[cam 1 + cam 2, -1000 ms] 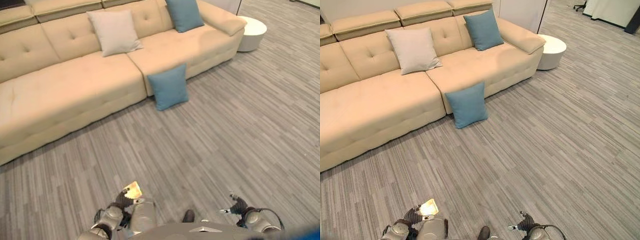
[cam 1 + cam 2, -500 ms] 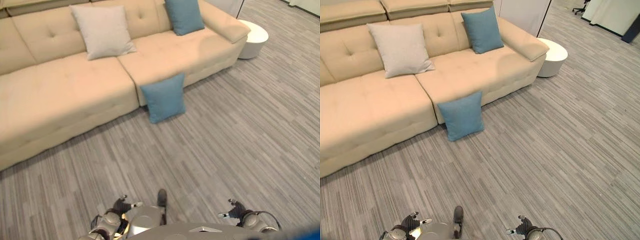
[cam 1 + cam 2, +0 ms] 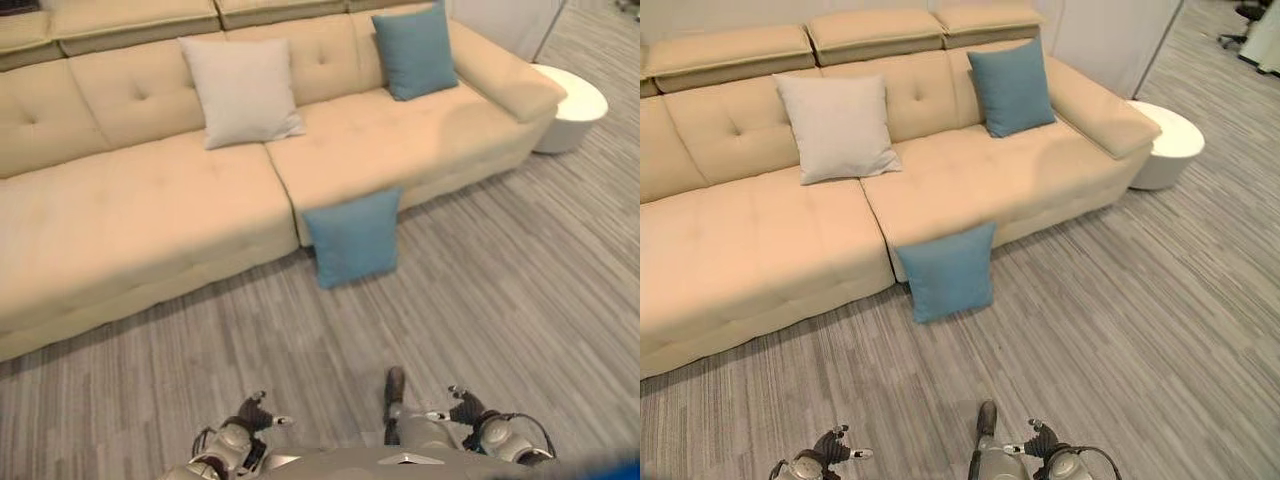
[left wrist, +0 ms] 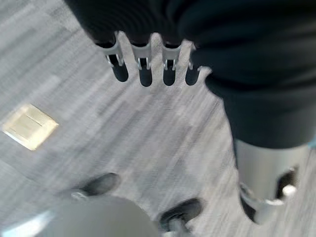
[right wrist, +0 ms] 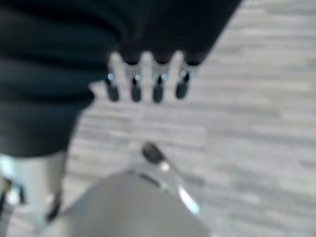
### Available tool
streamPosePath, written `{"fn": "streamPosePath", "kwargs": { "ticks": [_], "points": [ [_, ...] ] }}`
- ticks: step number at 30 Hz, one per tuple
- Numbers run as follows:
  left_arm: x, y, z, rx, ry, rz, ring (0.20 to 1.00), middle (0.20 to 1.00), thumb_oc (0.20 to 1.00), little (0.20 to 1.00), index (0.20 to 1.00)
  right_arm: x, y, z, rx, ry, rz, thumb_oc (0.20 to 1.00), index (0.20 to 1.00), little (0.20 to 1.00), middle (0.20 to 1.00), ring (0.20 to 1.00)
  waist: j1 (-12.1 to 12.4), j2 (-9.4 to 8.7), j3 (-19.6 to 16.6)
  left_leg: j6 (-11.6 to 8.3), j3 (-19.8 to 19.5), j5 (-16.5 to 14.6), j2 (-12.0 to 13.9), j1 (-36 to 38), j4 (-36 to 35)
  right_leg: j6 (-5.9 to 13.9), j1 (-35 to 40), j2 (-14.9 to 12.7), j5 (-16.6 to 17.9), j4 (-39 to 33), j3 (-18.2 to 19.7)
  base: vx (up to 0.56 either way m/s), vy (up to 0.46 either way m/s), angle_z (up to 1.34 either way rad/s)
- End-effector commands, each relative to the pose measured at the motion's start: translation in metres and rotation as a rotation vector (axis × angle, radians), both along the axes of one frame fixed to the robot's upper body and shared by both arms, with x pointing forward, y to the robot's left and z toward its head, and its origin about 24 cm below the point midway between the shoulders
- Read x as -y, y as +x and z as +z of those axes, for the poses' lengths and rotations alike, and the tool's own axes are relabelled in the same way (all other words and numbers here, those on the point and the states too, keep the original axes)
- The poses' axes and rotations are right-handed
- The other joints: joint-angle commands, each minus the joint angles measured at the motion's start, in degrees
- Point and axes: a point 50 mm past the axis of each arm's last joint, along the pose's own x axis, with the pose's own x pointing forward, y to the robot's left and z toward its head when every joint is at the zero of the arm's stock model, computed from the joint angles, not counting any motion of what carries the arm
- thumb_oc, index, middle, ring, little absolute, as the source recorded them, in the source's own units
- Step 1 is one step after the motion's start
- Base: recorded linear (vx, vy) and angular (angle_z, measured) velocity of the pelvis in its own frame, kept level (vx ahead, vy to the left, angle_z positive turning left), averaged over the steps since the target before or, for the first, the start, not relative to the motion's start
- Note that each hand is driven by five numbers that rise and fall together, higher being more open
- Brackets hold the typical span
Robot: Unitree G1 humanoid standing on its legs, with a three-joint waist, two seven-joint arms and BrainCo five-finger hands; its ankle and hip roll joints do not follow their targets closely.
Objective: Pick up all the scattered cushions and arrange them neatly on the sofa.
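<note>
1. Left hand (image 3: 252, 412): low at 7 o'clock of the eye view, over grey floor (image 3: 520, 290); fingers (image 4: 143, 74) straight in a row, thumb apart, holding nothing.
2. Right hand (image 3: 466, 406): low at 5 o'clock; fingers (image 5: 134, 89) straight and relaxed, empty.
3. Blue cushion on floor (image 3: 352, 238): upright, leaning back against front of beige sofa (image 3: 130, 220), just right of the seat seam; near-square, face toward camera, lower edge on floor.
4. Cream cushion (image 3: 240, 90): on sofa seat at 11 o'clock, propped against backrest.
5. Second blue cushion (image 3: 415, 50): on seat at 1 o'clock, propped against backrest beside armrest.
6. White round side table (image 3: 570, 105): at 2 o'clock, just beside sofa's end.
</note>
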Motion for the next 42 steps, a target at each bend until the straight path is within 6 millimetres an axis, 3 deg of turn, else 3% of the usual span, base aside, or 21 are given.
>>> {"fn": "streamPosePath", "kwargs": {
  "ticks": [1,5,6,10,11,12,15,16,20,21,22,25,27,28,31,34,35,36,37,38,42],
  "points": [
    [0.005,0.02,0.005,0.057,-0.013,-0.029,1.0,1.0,1.0,1.0,1.0,0.021,0.029,0.015,0.108,-0.047,-0.009,1.0,1.0,1.0,1.0,1.0,0.2,-1.58,2.6,-3.94,2.9,7.2,3.3,-15.8,19.7,2.22,5.1,-0.4,-10.2,2.8,0.5,0.03,-0.171,0.35],
    [0.005,0.024,0.007,0.07,-0.013,-0.029,1.0,1.0,1.0,1.0,1.0,0.022,0.032,0.017,0.123,-0.047,-0.019,1.0,1.0,1.0,1.0,1.0,0.9,-2.31,4.0,-2.87,6.4,7.8,5.0,-21.2,27.5,0.5,8.4,0.5,-11.9,1.3,-0.5,0.11,-0.215,0.29],
    [0.006,0.023,0.006,0.065,-0.012,-0.037,1.0,1.0,1.0,1.0,1.0,0.024,0.028,0.016,0.116,-0.05,-0.031,1.0,1.0,1.0,1.0,1.0,1.3,-2.6,4.0,-2.42,8.5,6.5,4.6,-23.8,24.4,0.32,10.3,1.0,-12.8,0.2,-1.2,0.18,-0.084,0.33],
    [0.007,0.021,0.005,0.058,-0.01,-0.047,1.0,1.0,1.0,1.0,1.0,0.024,0.023,0.015,0.106,-0.051,-0.034,1.0,1.0,1.0,1.0,1.0,1.5,-2.47,3.6,-1.43,10.2,4.7,1.8,-23.9,14.1,1.15,11.5,1.6,-13.6,-0.8,-1.5,0.16,-0.021,0.2],
    [0.007,0.021,0.005,0.059,-0.012,-0.05,1.0,1.0,1.0,1.0,1.0,0.025,0.021,0.014,0.099,-0.053,-0.036,1.0,1.0,1.0,1.0,1.0,1.6,-2.2,3.3,-1.3,11.2,5.7,1.1,-24.3,10.1,1.31,12.0,2.2,-14.0,-1.1,-1.7,0.26,0.014,-0.05],
    [0.008,0.021,0.006,0.061,-0.013,-0.061,1.0,1.0,1.0,1.0,1.0,0.025,0.018,0.013,0.09,-0.052,-0.044,1.0,1.0,1.0,1.0,1.0,1.5,-1.41,2.9,-1.68,15.6,9.7,1.9,-26.2,5.3,1.34,13.6,3.7,-15.4,-1.6,-2.0,0.2,0.009,0.01],
    [0.006,0.017,0.005,0.05,-0.01,-0.05,1.0,1.0,1.0,1.0,1.0,0.022,0.018,0.012,0.09,-0.043,-0.039,1.0,1.0,1.0,1.0,1.0,1.7,-1.2,2.1,-1.22,17.0,9.9,2.0,-23.6,1.9,1.55,13.9,4.2,-16.2,-1.1,-1.7,0.2,0.067,0.08],
    [0.005,0.015,0.004,0.044,-0.012,-0.044,1.0,1.0,1.0,1.0,1.0,0.021,0.017,0.011,0.085,-0.042,-0.035,1.0,1.0,1.0,1.0,1.0,2.5,-1.36,1.7,-0.78,15.2,9.4,0.8,-23.1,1.9,1.96,14.4,4.1,-16.5,-0.7,-1.3,0.21,0.085,-0.31],
    [-0.001,0.007,0.002,0.017,-0.004,-0.011,1.0,1.0,1.0,1.0,1.0,0.017,0.012,0.009,0.062,-0.033,-0.016,1.0,1.0,1.0,1.0,1.0,3.1,-1.24,-0.4,1.15,15.3,8.1,-0.4,-18.1,-2.5,4.13,13.3,2.0,-17.6,7.2,-3.4,0.2,0.12,-0.17],
    [-0.004,0.008,0.003,0.021,0.002,-0.003,1.0,1.0,1.0,1.0,1.0,0.014,0.018,0.01,0.076,-0.025,-0.004,1.0,1.0,1.0,1.0,1.0,2.9,-0.86,0.0,2.21,15.0,7.2,-0.6,-15.7,-3.1,6.54,9.5,-1.0,-15.7,17.3,-4.7,0.09,0.14,-0.09],
    [-0.005,0.011,0.004,0.03,0.006,-0.008,1.0,1.0,1.0,1.0,1.0,0.014,0.022,0.011,0.084,-0.027,0.0,1.0,1.0,1.0,1.0,1.0,2.2,-0.24,0.7,2.73,14.5,7.0,-0.2,-14.8,-3.0,7.69,6.7,-1.9,-13.2,22.5,-5.0,0.08,0.141,-0.12],
    [-0.005,0.016,0.006,0.041,0.007,-0.016,1.0,1.0,1.0,1.0,1.0,0.012,0.025,0.012,0.095,-0.014,-0.012,1.0,1.0,1.0,1.0,1.0,1.4,0.25,1.0,2.95,13.4,6.2,-0.4,-13.1,-3.6,7.82,4.5,-4.1,-12.7,25.7,-5.8,0.12,0.035,0.4],
    [-0.006,0.02,0.007,0.054,0.008,-0.025,1.0,1.0,1.0,1.0,1.0,0.012,0.022,0.011,0.088,-0.013,-0.025,1.0,1.0,1.0,1.0,1.0,1.1,0.64,0.9,2.44,11.7,5.3,0.0,-11.6,-4.9,6.66,3.7,-6.8,-12.9,19.8,-8.0,0.16,-0.113,0.5],
    [-0.005,0.021,0.008,0.054,0.012,-0.038,1.0,1.0,1.0,1.0,1.0,0.012,0.024,0.012,0.091,-0.012,-0.026,1.0,1.0,1.0,1.0,1.0,0.8,0.46,0.9,2.06,10.7,4.6,0.1,-11.0,-4.9,6.79,3.2,-8.4,-11.3,14.5,-7.3,0.17,-0.164,0.41],
    [-0.007,0.019,0.007,0.046,0.022,-0.043,1.0,1.0,1.0,1.0,1.0,0.013,0.026,0.013,0.097,-0.015,-0.028,1.0,1.0,1.0,1.0,1.0,0.2,-0.22,1.4,1.41,9.1,3.4,-0.1,-9.9,-4.5,8.59,2.4,-9.6,-7.0,8.3,-3.1,0.14,-0.142,0.36],
    [-0.014,0.016,0.008,0.042,0.038,-0.018,1.0,1.0,1.0,1.0,1.0,0.013,0.028,0.013,0.101,-0.02,-0.015,1.0,1.0,1.0,1.0,1.0,0.4,-0.99,1.5,0.42,7.9,2.6,0.4,-9.2,-3.9,9.94,2.4,-11.5,-4.1,6.7,-2.1,0.11,-0.241,0.46],
    [-0.017,0.012,0.007,0.032,0.046,-0.009,1.0,1.0,1.0,1.0,1.0,0.012,0.027,0.013,0.098,-0.019,-0.01,1.0,1.0,1.0,1.0,1.0,0.7,-1.66,1.1,-0.24,7.5,2.5,0.8,-9.2,-3.7,10.28,3.3,-11.4,-3.7,6.2,-1.6,0.19,-0.598,0.35],
    [-0.017,0.005,0.005,0.014,0.045,-0.001,1.0,1.0,1.0,1.0,1.0,0.011,0.024,0.012,0.095,-0.018,0.006,1.0,1.0,1.0,1.0,1.0,1.2,-2.26,-0.4,-2.02,6.6,2.9,2.9,-8.9,-4.1,9.49,5.4,-8.8,-6.6,4.3,-2.2,0.16,-0.471,0.24],
    [-0.017,0.005,0.005,0.014,0.045,-0.001,1.0,1.0,1.0,1.0,1.0,0.011,0.024,0.012,0.095,-0.018,0.006,1.0,1.0,1.0,1.0,1.0,1.1,-2.23,-0.4,-2.05,6.5,2.8,3.0,-8.9,-4.0,9.46,5.5,-8.8,-6.7,4.2,-2.2,0.16,-0.507,0.17],
    [-0.013,0.007,0.005,0.02,0.035,-0.015,1.0,1.0,1.0,1.0,1.0,0.011,0.025,0.013,0.103,-0.016,0.01,1.0,1.0,1.0,1.0,1.0,0.9,-2.13,-0.7,-3.03,6.2,3.2,4.4,-8.9,-4.0,8.61,6.3,-7.1,-7.9,3.4,-2.1,0.04,-0.185,0.11],
    [-0.005,0.022,0.008,0.068,0.022,-0.052,1.0,1.0,1.0,1.0,1.0,0.012,0.029,0.015,0.133,-0.009,-0.003,1.0,1.0,1.0,1.0,1.0,0.2,-1.88,0.2,-5.29,6.2,4.8,7.3,-11.0,-2.5,6.88,7.6,-4.8,-10.2,2.1,-3.5,-0.02,-0.24,0.19]
  ]
}}
